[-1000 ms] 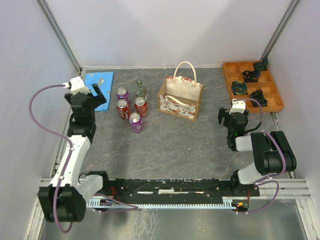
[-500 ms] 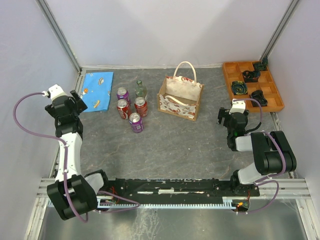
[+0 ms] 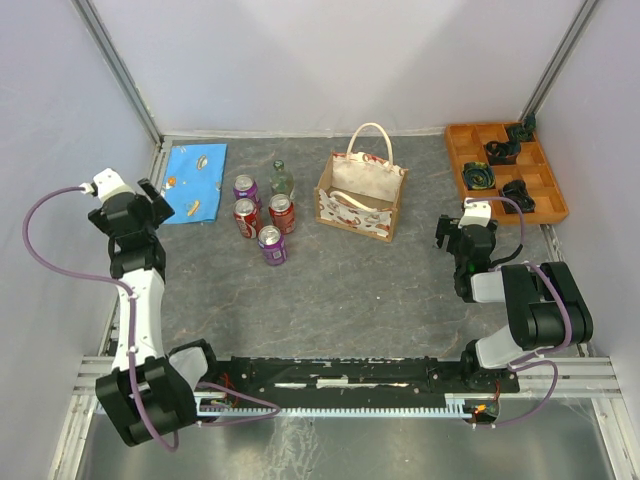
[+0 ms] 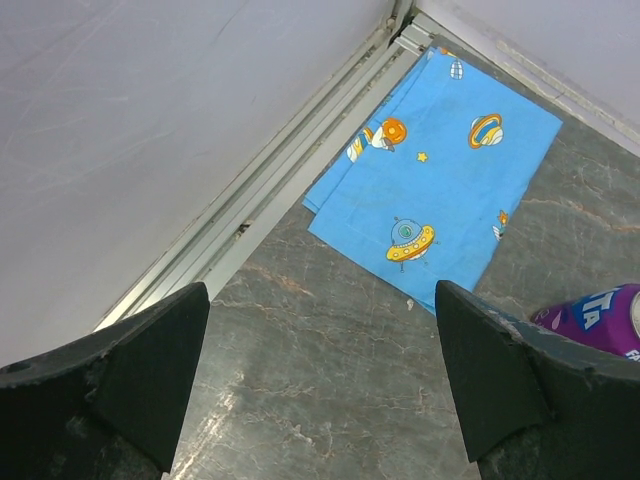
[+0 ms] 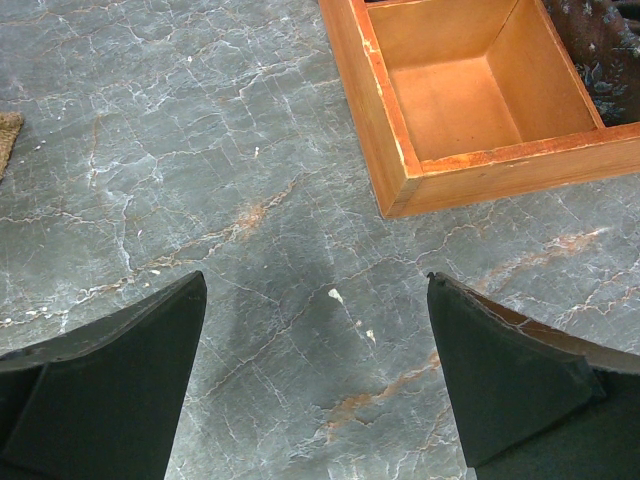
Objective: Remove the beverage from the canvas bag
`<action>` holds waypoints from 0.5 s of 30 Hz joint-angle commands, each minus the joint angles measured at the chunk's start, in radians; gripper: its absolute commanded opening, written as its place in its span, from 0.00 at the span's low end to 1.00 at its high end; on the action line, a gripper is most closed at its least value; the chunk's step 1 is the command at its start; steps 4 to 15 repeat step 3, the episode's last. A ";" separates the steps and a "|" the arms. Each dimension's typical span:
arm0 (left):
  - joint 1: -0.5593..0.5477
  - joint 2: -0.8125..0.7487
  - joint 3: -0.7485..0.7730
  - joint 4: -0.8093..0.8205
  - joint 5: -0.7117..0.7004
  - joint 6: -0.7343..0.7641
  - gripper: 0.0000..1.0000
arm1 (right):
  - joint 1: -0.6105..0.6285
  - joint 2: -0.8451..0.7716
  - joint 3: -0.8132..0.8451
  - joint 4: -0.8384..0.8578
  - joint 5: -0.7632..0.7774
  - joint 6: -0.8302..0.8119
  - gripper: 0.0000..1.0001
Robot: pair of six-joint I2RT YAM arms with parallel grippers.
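The canvas bag (image 3: 362, 196) stands upright at the table's middle back, its white handles looped up; no beverage shows inside it from above. Two purple cans (image 3: 246, 188), two red cans (image 3: 282, 212) and a green glass bottle (image 3: 282, 177) stand on the table left of the bag. My left gripper (image 3: 155, 203) is open and empty at the far left, over bare table near the blue cloth (image 4: 440, 190); a purple can (image 4: 600, 318) shows at its right finger. My right gripper (image 5: 315, 370) is open and empty, low over the table right of the bag.
An orange compartment tray (image 3: 460, 150) with dark objects sits at the back right; its near corner (image 5: 400, 190) lies just ahead of my right gripper. The blue cloth (image 3: 195, 168) lies at the back left by the wall rail (image 4: 250, 200).
My left arm has pulled back from over the blue cloth toward the left wall, and has barely moved in the last half second. The right arm has not moved.
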 commanded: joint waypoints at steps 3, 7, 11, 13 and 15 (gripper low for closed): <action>0.002 -0.032 -0.006 0.055 -0.003 -0.020 0.99 | -0.002 -0.009 0.029 0.026 -0.008 -0.005 0.99; 0.002 -0.032 -0.006 0.055 -0.003 -0.020 0.99 | -0.002 -0.009 0.029 0.026 -0.008 -0.005 0.99; 0.002 -0.032 -0.006 0.055 -0.003 -0.020 0.99 | -0.002 -0.009 0.029 0.026 -0.008 -0.005 0.99; 0.002 -0.032 -0.006 0.055 -0.003 -0.020 0.99 | -0.002 -0.009 0.029 0.026 -0.008 -0.005 0.99; 0.002 -0.032 -0.006 0.055 -0.003 -0.020 0.99 | -0.002 -0.009 0.029 0.026 -0.008 -0.005 0.99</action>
